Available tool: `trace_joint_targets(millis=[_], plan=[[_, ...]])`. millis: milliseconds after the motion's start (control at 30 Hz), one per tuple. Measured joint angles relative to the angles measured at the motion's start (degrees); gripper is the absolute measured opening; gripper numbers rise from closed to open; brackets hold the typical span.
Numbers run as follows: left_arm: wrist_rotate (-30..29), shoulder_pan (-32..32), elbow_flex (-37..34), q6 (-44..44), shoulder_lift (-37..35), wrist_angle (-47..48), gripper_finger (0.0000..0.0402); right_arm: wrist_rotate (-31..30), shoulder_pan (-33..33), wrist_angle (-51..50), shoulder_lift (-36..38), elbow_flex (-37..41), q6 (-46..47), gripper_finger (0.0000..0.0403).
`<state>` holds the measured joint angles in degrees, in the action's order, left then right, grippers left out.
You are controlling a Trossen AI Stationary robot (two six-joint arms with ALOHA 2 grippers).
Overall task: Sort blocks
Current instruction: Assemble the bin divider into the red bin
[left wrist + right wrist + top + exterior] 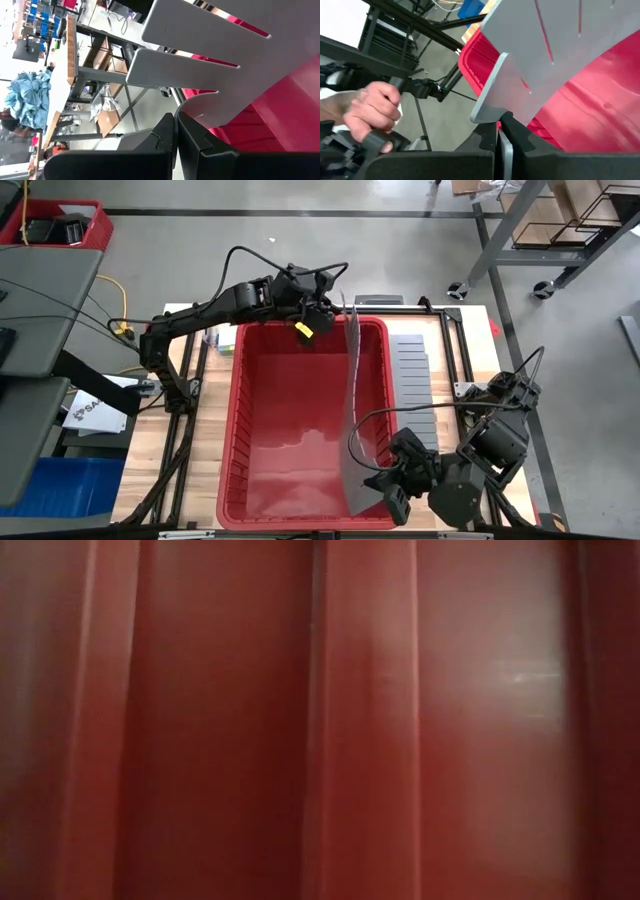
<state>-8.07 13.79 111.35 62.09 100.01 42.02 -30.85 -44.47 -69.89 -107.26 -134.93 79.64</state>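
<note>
A: Blocks? None show in any view; the red bin [300, 430] looks bare inside, so I cannot tell where they are.

B: Then what are the 2 grippers doing?

A: Both are clamped on 1 grey slotted divider sheet [352, 410]. The left gripper [318, 315] pinches its far end at the bin's back rim; in the left wrist view its fingers [192, 135] are closed tight on the sheet's edge. The right gripper [392, 488] pinches the near end by the bin's front right corner, jaws likewise closed on the sheet.

B: Why hold it at both ends?

A: My guess: the sheet stands on edge, running the length of the bin and bowing slightly, so a grip at each end keeps it upright while it is seated as a partition. Compartments would come before any sorting.

B: Anything else?

A: A second divider sheet [410, 375] lies flat on the table [205, 440] just right of the bin. A person's hand [372, 115] grips a dark handle beyond the table. The low view shows only red bin wall.
</note>
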Motion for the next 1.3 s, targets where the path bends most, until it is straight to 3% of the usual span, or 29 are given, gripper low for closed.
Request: trace_joint_targets(millis=[333,600,1300], plan=[[1.72,0.38,0.0,-1.98,0.0,0.13,0.0,-0.26,-0.04,0.15,-0.04,0.0,1.44,0.0],[2.21,0.27,-0.02,-1.92,0.03,0.27,0.0,4.23,0.07,-0.84,-1.98,0.0,2.86,0.0],[3.12,0.33,-0.03,-0.89,0.11,0.43,0.0,8.67,1.63,-6.31,-5.61,-0.05,5.99,0.0]])
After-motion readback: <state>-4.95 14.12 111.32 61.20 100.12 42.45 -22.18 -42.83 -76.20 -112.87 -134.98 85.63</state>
